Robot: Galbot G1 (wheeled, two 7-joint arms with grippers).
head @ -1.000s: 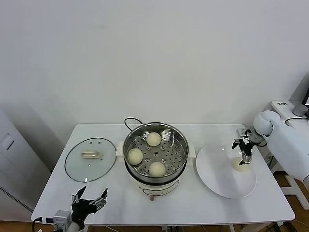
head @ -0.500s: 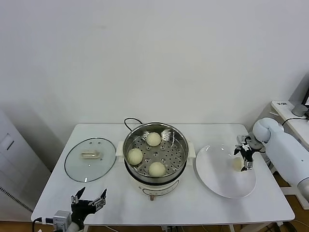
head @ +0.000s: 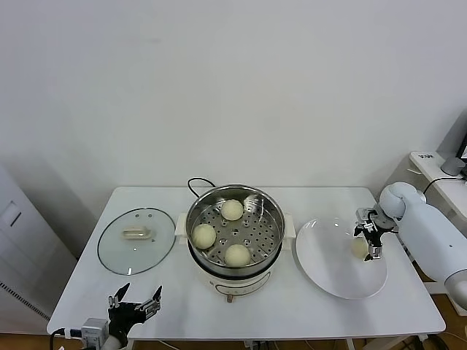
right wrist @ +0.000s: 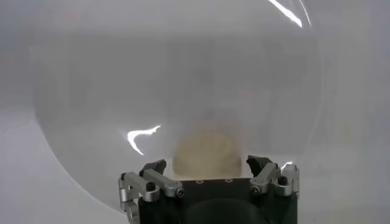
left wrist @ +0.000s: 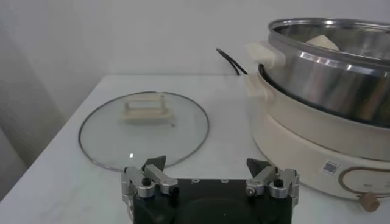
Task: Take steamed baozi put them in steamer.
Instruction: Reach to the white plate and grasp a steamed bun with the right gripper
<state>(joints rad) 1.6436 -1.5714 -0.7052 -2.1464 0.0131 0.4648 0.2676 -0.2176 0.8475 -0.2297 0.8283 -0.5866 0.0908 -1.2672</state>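
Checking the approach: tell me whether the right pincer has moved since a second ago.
Yes. The right pincer has dropped slightly toward the last baozi on the white plate, jaws open.

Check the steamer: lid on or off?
Off. The steamer stands uncovered with three baozi on its perforated tray; the glass lid lies flat on the table to its left.
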